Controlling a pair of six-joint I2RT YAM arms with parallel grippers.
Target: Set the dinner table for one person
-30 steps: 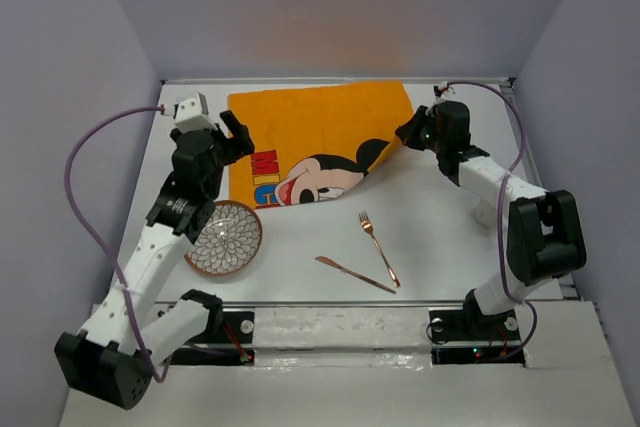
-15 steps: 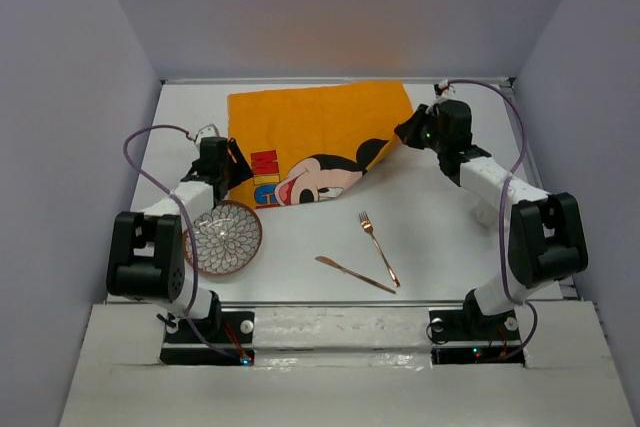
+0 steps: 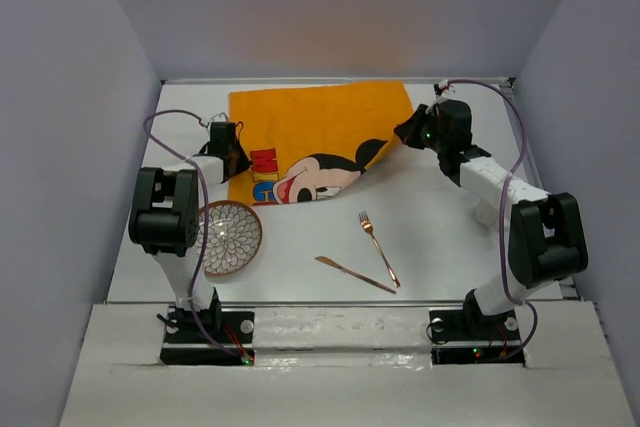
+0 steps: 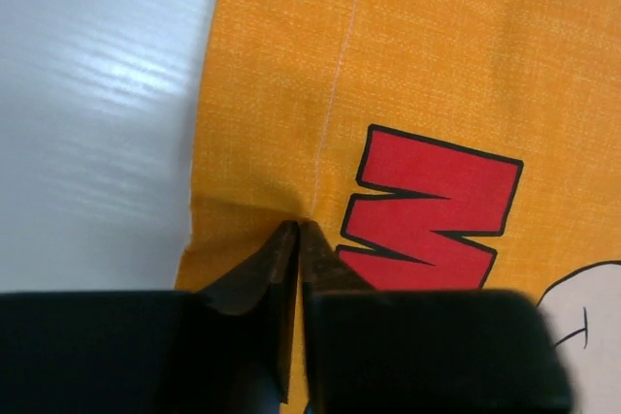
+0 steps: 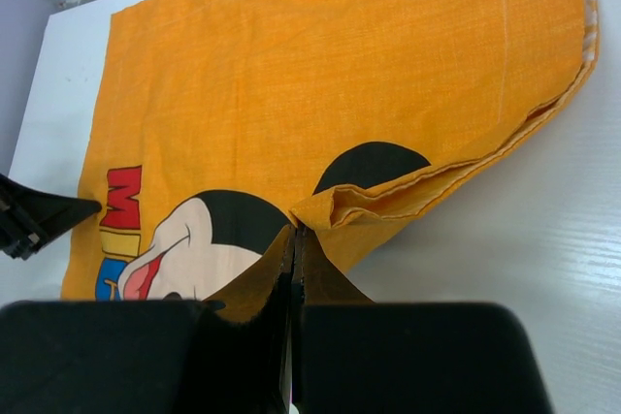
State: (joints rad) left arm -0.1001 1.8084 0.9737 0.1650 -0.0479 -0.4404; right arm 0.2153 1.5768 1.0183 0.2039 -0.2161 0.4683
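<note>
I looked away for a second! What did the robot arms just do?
The left gripper swung down to the left edge of the orange mat and pinched it. The right gripper stayed clamped on the mat's folded right corner. The plate, fork and knife did not move.
</note>
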